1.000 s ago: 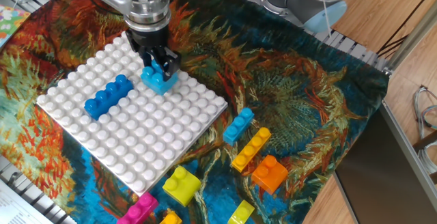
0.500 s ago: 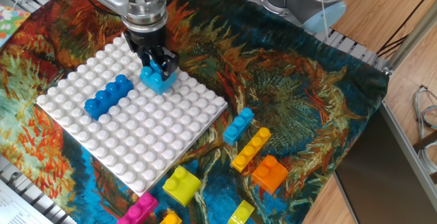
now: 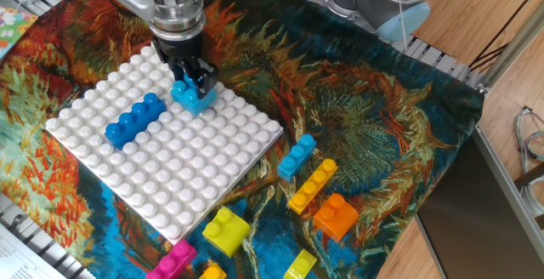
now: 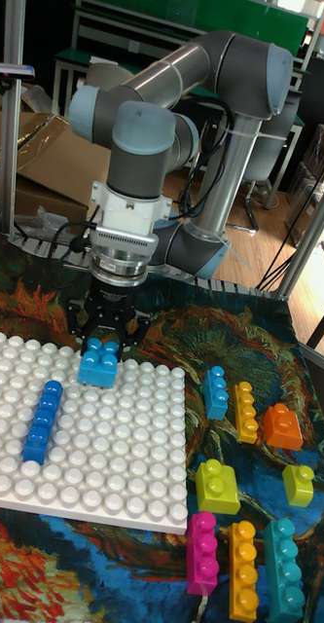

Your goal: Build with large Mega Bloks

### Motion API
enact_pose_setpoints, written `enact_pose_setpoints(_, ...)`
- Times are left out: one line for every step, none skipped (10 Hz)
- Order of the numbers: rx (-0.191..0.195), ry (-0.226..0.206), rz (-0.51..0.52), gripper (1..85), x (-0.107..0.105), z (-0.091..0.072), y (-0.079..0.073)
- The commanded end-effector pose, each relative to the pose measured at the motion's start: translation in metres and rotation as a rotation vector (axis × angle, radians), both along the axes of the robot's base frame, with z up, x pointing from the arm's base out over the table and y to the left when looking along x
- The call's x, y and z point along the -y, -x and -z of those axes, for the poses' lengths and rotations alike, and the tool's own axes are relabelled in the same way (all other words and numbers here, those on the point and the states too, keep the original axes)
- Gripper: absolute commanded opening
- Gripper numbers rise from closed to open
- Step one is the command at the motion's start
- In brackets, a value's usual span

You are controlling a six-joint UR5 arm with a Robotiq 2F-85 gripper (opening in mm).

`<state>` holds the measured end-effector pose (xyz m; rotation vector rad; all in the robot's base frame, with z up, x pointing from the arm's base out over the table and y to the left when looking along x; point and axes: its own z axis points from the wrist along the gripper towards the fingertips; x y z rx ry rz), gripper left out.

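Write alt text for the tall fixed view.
A robot arm's claw grips a light blue block above a white studded baseplate, near a dark blue block. Loose coloured blocks lie on the patterned cloth to the right.

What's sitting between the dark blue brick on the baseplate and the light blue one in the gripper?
Nothing but bare white studs of the baseplate between the dark blue brick and the held light blue brick; the tall fixed view shows it clearest.

The UR5 arm reaches down from the rear, its wrist vertical and the gripper [image 3: 192,82] [image 4: 104,343] pointing straight at the surface below. Its 2 black fingers [image 4: 84,334] are closed around a light blue brick [image 3: 194,97] [image 4: 99,364].
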<state>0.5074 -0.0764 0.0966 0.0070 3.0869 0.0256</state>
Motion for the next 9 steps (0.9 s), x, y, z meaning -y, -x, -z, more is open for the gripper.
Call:
enact_pose_setpoints(-0.018, -0.017, -0.032, 1.3, 0.012, 0.002, 0.006)
enact_pose_setpoints(-0.017, -0.024, -0.038, 1.3, 0.010, 0.003, 0.006)
enact_pose_setpoints(-0.017, -0.048, -0.026, 1.3, 0.004, 0.002, 0.006)
enact_pose_setpoints(-0.013, -0.034, -0.023, 1.3, 0.008, 0.003, 0.005)
enact_pose_setpoints(-0.008, -0.029, -0.033, 1.3, 0.009, 0.003, 0.004)
enact_pose_setpoints(-0.011, -0.028, -0.053, 1.3, 0.009, 0.003, 0.005)
enact_pose_setpoints(-0.026, -0.020, -0.066, 1.3, 0.011, 0.003, 0.009)
enact_pose_setpoints(-0.046, -0.025, -0.068, 1.3, 0.009, 0.004, 0.014)
enact_pose_setpoints(-0.053, -0.030, -0.069, 1.3, 0.008, 0.006, 0.015)
